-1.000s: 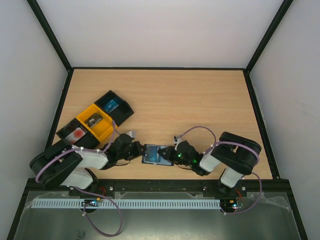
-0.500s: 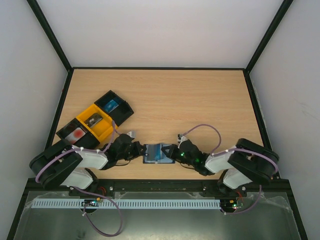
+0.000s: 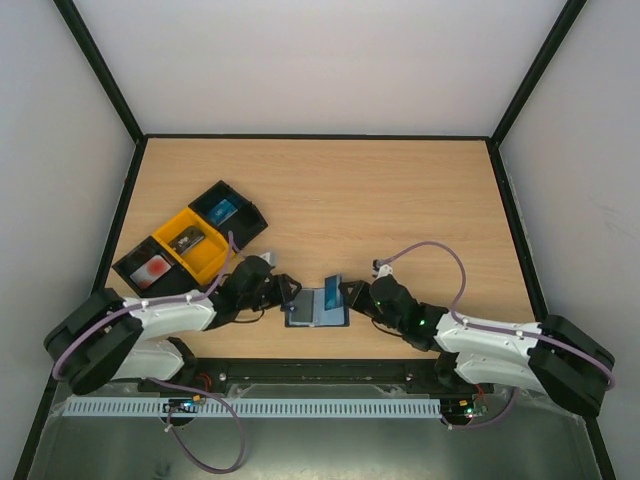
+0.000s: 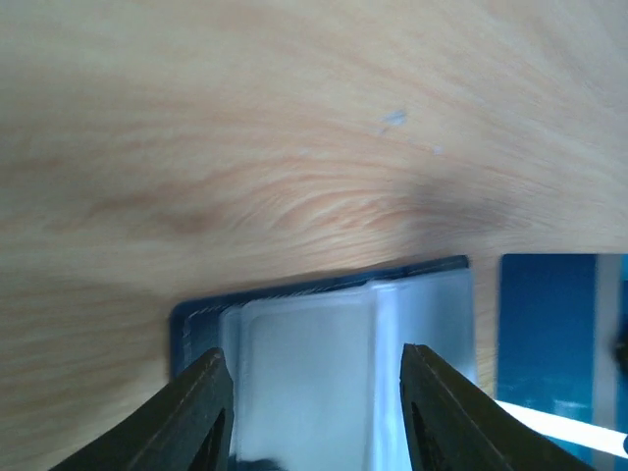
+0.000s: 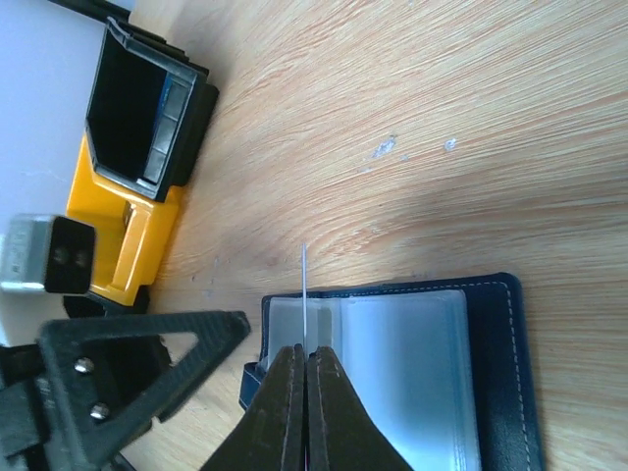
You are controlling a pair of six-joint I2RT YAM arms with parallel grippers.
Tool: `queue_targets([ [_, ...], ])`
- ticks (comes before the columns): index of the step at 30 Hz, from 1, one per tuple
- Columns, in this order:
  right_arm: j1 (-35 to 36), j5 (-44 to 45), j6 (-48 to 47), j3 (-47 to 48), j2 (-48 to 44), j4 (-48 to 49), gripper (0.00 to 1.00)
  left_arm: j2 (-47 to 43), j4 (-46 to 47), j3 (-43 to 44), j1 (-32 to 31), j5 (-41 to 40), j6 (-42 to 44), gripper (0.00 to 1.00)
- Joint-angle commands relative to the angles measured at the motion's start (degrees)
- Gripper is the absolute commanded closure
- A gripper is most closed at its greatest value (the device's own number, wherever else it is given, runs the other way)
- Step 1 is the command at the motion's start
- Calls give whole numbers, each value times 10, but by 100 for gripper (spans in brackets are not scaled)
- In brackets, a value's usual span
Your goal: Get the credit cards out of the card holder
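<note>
The dark navy card holder (image 3: 312, 312) lies open on the table near the front edge, its clear sleeves facing up. My right gripper (image 3: 349, 295) is shut on a blue credit card (image 3: 333, 289) and holds it on edge over the holder's right half. In the right wrist view the card (image 5: 305, 285) shows edge-on as a thin line between my shut fingers (image 5: 305, 349), above the holder (image 5: 422, 373). My left gripper (image 3: 288, 294) is open at the holder's left edge. In its view the fingertips (image 4: 312, 358) straddle the clear sleeves (image 4: 324, 363), and the blue card (image 4: 554, 334) shows at the right.
Three open tray boxes stand in a diagonal row at the left: a black one (image 3: 228, 212) with a blue item, a yellow one (image 3: 192, 244), and a black one (image 3: 150, 268) with a reddish item. Black frame rails edge the table.
My right arm has stretched out low and drawn the blue card out of the holder, standing it on edge. My left gripper has shifted slightly away from the front edge.
</note>
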Motion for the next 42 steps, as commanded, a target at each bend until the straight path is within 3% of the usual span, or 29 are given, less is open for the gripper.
queue_targets([
  [1, -2, 27, 41, 18, -44, -76, 98, -45, -98, 56, -2, -26, 94, 50],
  [7, -2, 72, 143, 78, -113, -204, 98, -87, -112, 108, -13, -6, 236, 48],
  [12, -2, 136, 249, 180, -119, -381, 98, -130, -100, 114, -88, -50, 365, 47],
  [16, -2, 144, 321, 218, -120, -441, 98, -138, -84, 118, -147, -62, 462, 45],
  [21, -1, 140, 395, 213, -142, -458, 98, -139, -69, 119, -190, -118, 513, 43],
  [29, -2, 83, 405, 209, -138, -447, 98, -107, -46, 134, -271, -272, 645, 39],
  [36, -1, 72, 399, 207, -134, -446, 98, -79, 10, 137, -286, -323, 696, 41],
  [42, -2, 67, 401, 191, -147, -432, 98, -65, 30, 133, -287, -307, 727, 42],
])
